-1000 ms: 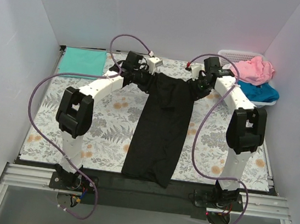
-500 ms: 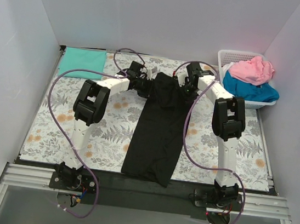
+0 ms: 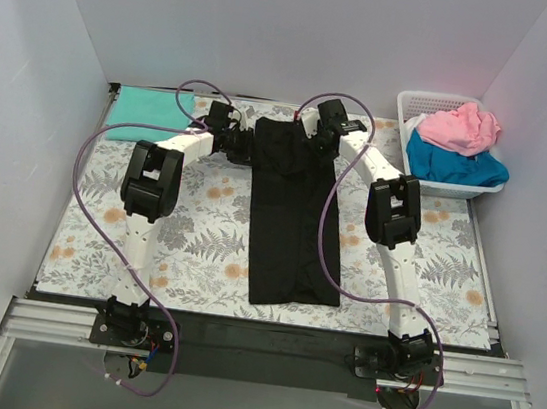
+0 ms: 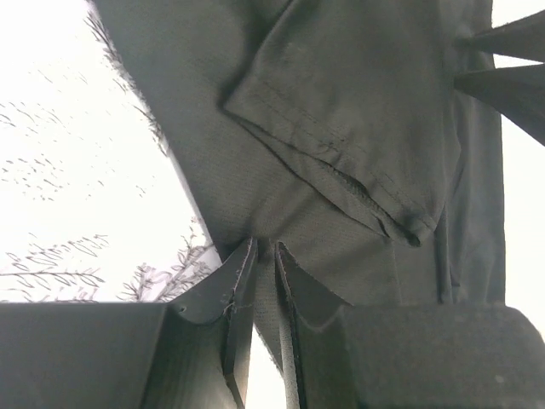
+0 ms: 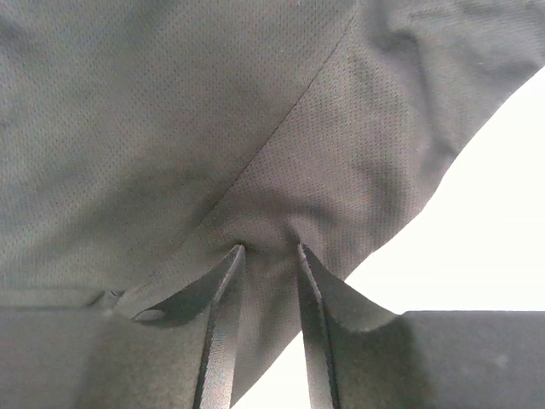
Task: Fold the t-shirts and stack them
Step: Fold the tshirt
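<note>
From above, a long black cloth t-shirt [image 3: 287, 216] lies folded in a strip on the flower-patterned counter [image 3: 188, 244], with both jaws at its far corners. Left wrist view: the left jaws, nearly closed, pinch its edge [image 4: 358, 128]. Right wrist view: the right jaws, narrowly parted, press on its puckered cloth [image 5: 170, 128].

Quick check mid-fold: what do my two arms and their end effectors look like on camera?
The left arm and right arm have white links with black joint housings and black bases. A purple cable loops along each. The left end effector and right end effector each carry two thin, dark, tapering fingers.
</note>
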